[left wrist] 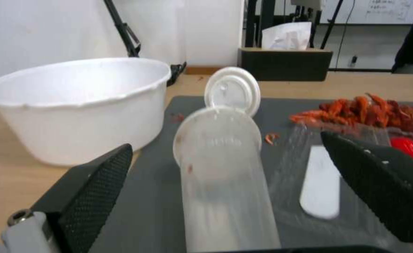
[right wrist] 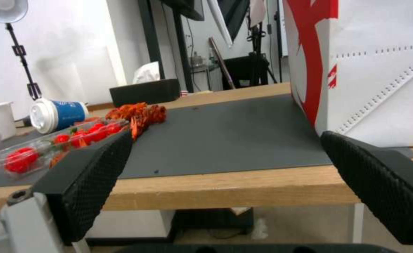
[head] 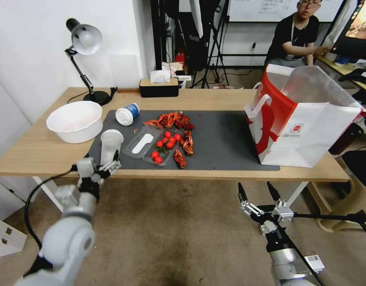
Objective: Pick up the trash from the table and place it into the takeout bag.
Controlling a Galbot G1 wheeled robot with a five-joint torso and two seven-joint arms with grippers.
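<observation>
Left gripper [head: 110, 166] sits at the near table [head: 32, 159] edge, jaws spread wide and holding nothing, one pad on each side of the clear plastic cup [left wrist: 220, 165]. The cup lies on its side on the dark grey mat [head: 222, 139], closed end toward the gripper. Judgement: advance until the pads flank mid-body, then close gently; thin wall will likely buckle or squirt out. Keep clear of the clear tray [head: 142, 143] just beside it, and of the white bowl [head: 75, 120] on the other side.

Right gripper [head: 259, 193] hangs just off the near table edge, slightly above table height, released, idle.

White cup with blue label [head: 127, 114] lies beyond the clear cup. Takeout bag [head: 306, 135] stands open at the mat's right end, well apart.

Unclear: bag interior is hidden; smudges inside the clear cup are unidentifiable.
</observation>
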